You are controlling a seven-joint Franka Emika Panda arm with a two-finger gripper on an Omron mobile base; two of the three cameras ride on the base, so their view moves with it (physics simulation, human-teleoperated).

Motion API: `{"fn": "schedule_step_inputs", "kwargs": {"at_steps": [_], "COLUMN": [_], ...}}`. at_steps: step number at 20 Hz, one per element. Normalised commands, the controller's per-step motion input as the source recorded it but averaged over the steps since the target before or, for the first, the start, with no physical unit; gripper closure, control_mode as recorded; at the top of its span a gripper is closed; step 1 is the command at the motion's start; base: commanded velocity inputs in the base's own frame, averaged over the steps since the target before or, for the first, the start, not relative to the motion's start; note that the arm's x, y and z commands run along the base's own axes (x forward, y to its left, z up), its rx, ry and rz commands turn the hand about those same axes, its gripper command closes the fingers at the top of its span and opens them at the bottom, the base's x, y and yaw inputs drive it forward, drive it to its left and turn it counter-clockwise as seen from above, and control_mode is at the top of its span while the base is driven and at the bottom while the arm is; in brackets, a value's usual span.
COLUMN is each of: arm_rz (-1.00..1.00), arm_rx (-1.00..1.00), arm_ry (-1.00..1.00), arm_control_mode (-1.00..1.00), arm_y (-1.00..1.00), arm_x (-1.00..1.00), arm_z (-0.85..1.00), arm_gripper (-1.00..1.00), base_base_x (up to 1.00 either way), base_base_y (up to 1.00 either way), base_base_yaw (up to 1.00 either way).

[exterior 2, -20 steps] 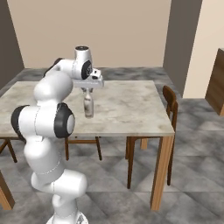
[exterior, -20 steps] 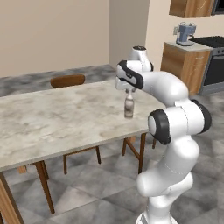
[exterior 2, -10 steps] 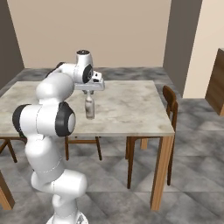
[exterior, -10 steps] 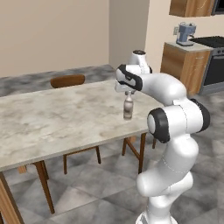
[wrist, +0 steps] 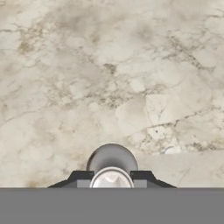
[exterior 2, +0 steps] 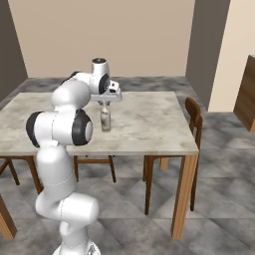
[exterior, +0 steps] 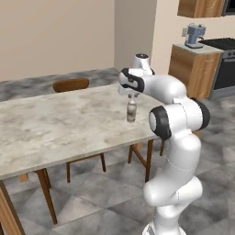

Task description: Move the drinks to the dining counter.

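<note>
Jaws (exterior: pixel 132 97): closed narrow on the whitish neck of the slim brown bottle (exterior: pixel 131 111), pointing straight down from the white arm's hand.
Jaws, other side (exterior 2: pixel 105 104): the same grip shows from the right base view, the hand level above the bottle (exterior 2: pixel 105 120).
Jaws, hand view (wrist: pixel 112 177): the two dark finger tips sit tight against either side of the bottle's round pale top (wrist: pixel 112 165), which is seen from directly above.
Bottle: hangs upright directly under the jaws; whether its base rests on the marble surface or is clear of it cannot be told.
Worktop (exterior: pixel 55 124): the dining counter, beige-grey marble on wooden legs, spreads beneath the jaws; the bottle is over its part nearer the robot's side, a little in from the edge.
Worktop, right base view (exterior 2: pixel 149 119): bare marble stretches away from the jaws toward the far corner.
Worktop, hand view (wrist: pixel 109 74): veined marble lies below and beyond the jaws.
Chair (exterior: pixel 71 85): wooden back, beyond the jaws, tucked at the far side of the worktop.
Second chair (exterior 2: pixel 194 115): well apart from the jaws, at the end of the worktop.
Kitchen cabinet (exterior: pixel 195 69): farther off, behind the arm, carrying a grey appliance (exterior: pixel 194 36).
</note>
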Motion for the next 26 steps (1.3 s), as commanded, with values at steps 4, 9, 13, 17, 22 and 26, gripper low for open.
{"fn": "schedule_step_inputs", "kwargs": {"at_steps": [4, 9, 13, 17, 22, 26], "arm_rz": [0.0, 0.0, 0.0, 0.0, 0.0, 0.0], "arm_rx": [0.0, 0.0, 0.0, 0.0, 0.0, 0.0], "arm_ry": [0.0, 0.0, 0.0, 0.0, 0.0, 0.0], "arm_control_mode": [-1.0, -1.0, -1.0, -1.0, -1.0, -1.0], "arm_y": [0.0, 0.0, 0.0, 0.0, 0.0, 0.0], "arm_x": [0.11, 0.11, 0.12, 0.07, 0.0, -0.01], "arm_z": [-0.15, -0.32, -0.24, -0.02, 0.0, 0.0], "arm_gripper": [1.0, 1.0, 1.0, -1.0, -1.0, -1.0], "base_base_x": [0.0, 0.0, 0.0, 0.0, 0.0, 0.0], "base_base_y": [0.0, 0.0, 0.0, 0.0, 0.0, 0.0], "base_base_yaw": [0.0, 0.0, 0.0, 0.0, 0.0, 0.0]}}
